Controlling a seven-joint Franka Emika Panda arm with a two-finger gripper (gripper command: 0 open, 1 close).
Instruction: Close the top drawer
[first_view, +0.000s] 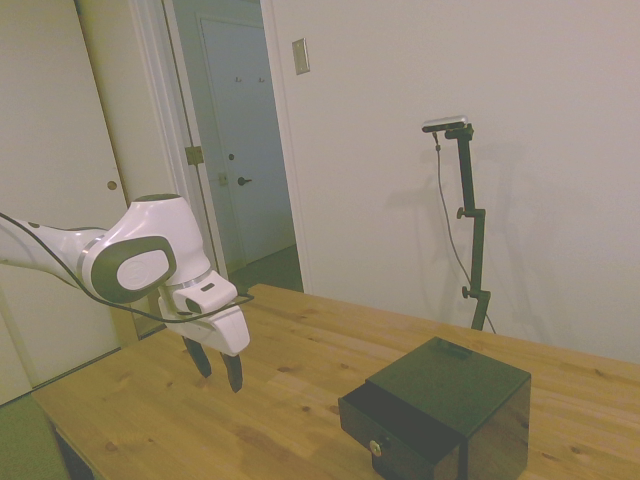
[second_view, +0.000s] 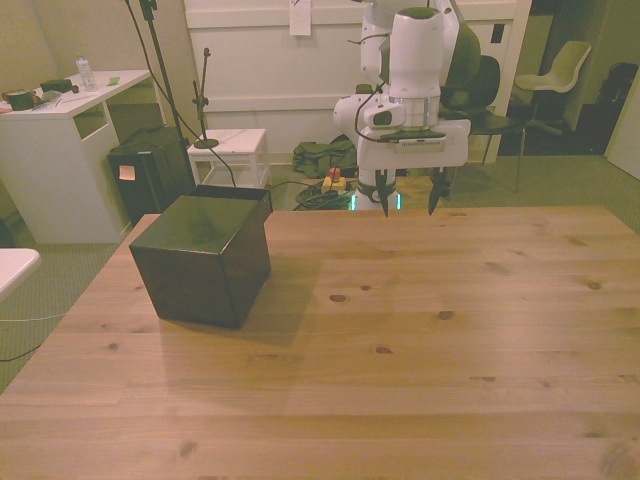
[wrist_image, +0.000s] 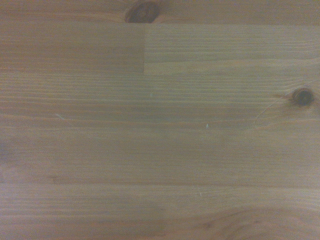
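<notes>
text: none legible | labels: none | brands: none | numbers: none

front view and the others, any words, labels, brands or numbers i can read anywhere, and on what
None can be read in any view.
Black cabinet: no text on its glossy faces; the top drawer front shows only a brass knob.
White paper on the wall: too small to read.
Pale tag on the black box on the floor: blurred.
Pincer and table: no markings visible.

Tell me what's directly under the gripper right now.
Only bare wooden table; the wrist view shows grain and knots. The gripper hangs open above it, apart from the black cabinet. The top drawer's inside isn't visible.
</notes>
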